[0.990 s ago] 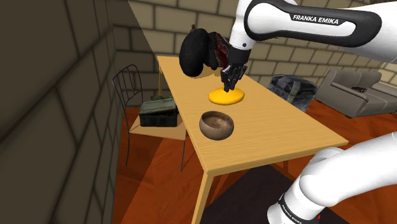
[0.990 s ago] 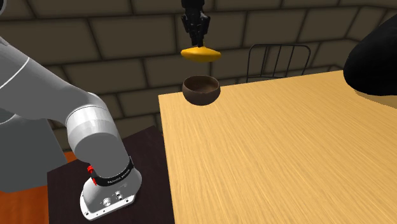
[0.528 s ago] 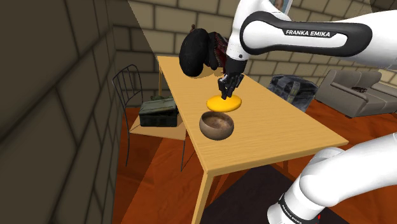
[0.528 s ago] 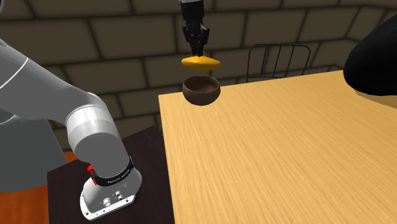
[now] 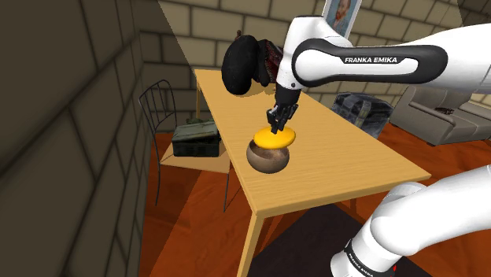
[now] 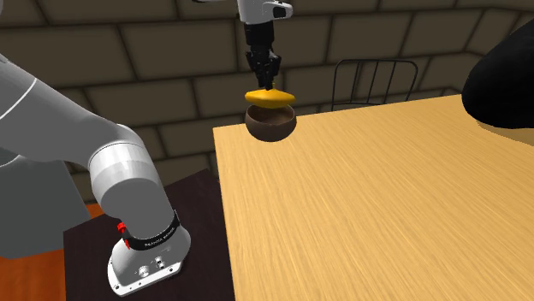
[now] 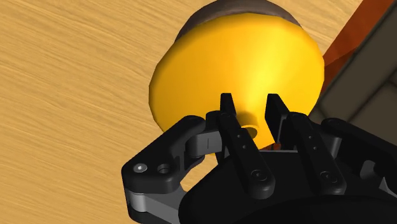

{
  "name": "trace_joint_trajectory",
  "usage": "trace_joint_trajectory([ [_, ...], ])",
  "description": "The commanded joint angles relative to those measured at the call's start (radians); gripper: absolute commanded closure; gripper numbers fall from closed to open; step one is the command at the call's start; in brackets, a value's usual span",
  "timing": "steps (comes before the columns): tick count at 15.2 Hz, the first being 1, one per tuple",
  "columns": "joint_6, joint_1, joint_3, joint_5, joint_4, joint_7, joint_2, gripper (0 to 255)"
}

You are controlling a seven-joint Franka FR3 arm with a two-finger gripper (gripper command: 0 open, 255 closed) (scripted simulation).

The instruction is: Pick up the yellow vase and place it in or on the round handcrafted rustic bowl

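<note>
The jaws clasp the vase [image 5: 275, 138] by its narrow part, at the mouth of the bowl [image 5: 267, 160], middle of the frame. Released off-centre, the wide vase may tip off the rim and roll onto the counter [image 5: 346, 149].

The white Franka arm [image 5: 370, 61] rises from the shoulder view's lower right, bends at a high elbow and runs its lettered forearm toward that view's left; the wrist [image 5: 289, 67] turns down from there, so the hand hangs close to vertical. The black gripper [image 5: 277, 124] points down; its 2 fingers [image 7: 230, 118] stand close together, clamped on the small neck of the yellow vase [image 7: 235, 57]. In the second exterior view the arm's lower links stand large at the left; the gripper shows far behind them, upright, fingertips downward.
</note>
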Motion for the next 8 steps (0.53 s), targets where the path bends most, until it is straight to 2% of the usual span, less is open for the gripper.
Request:
trace_joint_trajectory([
  [1, 0.029, 0.000, 0.000, 0.000, -0.030, 0.001, -0.002, 255],
  [3, 0.062, 0.001, 0.002, 0.001, -0.062, 0.003, 0.000, 255],
  [8, 0.062, 0.001, 0.002, 0.001, -0.062, 0.003, 0.000, 255],
])
